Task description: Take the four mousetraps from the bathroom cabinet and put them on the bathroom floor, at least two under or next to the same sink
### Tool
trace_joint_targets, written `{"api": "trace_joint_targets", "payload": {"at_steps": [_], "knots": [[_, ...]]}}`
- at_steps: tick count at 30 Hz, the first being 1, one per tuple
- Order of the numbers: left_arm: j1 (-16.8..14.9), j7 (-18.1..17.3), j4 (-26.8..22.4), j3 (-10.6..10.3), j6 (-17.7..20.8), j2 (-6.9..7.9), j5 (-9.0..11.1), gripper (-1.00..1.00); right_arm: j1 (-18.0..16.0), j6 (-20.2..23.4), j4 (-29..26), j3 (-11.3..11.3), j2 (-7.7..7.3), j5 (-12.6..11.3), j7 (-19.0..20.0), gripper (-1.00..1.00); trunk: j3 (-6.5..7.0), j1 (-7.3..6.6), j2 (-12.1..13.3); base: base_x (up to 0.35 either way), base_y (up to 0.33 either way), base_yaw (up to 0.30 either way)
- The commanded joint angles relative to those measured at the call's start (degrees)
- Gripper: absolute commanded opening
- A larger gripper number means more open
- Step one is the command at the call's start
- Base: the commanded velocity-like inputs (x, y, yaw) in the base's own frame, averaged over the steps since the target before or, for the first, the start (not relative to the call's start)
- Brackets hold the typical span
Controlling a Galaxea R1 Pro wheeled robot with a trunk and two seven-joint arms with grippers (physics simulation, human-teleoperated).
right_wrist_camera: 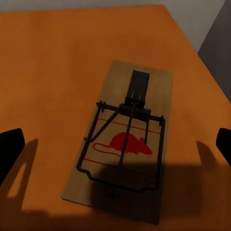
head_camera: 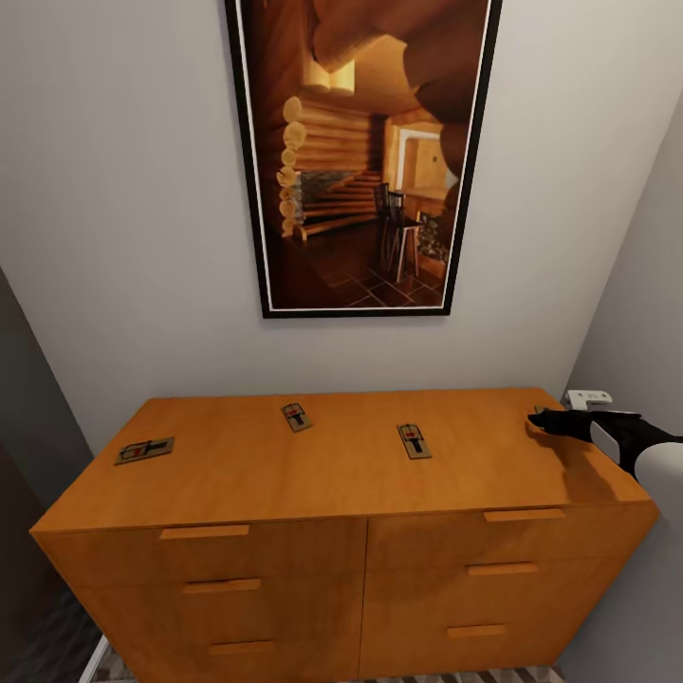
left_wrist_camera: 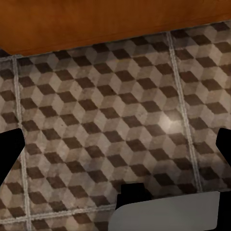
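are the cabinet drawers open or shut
Shut. In the head view all six drawer fronts of the cabinet sit flush with no gaps; four mousetraps lie on its top.

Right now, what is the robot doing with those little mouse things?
The robot's right gripper hovers open over a mousetrap at the right end of the cabinet top, not touching it. Three more mousetraps lie on the top. The left gripper hangs open over the bathroom floor, empty.
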Motion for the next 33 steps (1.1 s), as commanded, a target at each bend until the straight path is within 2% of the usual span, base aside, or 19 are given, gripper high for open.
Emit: {"api": "trace_joint_targets", "payload": {"at_steps": [1,14,33], "knots": [[-0.1,0.1,0.2,-0.4,-0.4,0.0,0.0,1.0,0.0,0.3,-0.1,0.1,-0.03,0.1,0.2,1.0,-0.06,0.0,0.0,0.0,0.0,0.0],[-0.1,0.1,0.2,-0.4,-0.4,-0.02,0.0,1.0,0.0,0.3,-0.1,0.1,-0.03,0.1,0.2,1.0,-0.35,0.0,0.0,0.0,0.0,0.0],[-0.1,0.1,0.2,-0.4,-0.4,0.0,0.0,1.0,0.3,0.3,-0.1,0.1,-0.03,0.1,0.2,1.0,-1.64,0.0,0.0,0.0,0.0,0.0]]}}
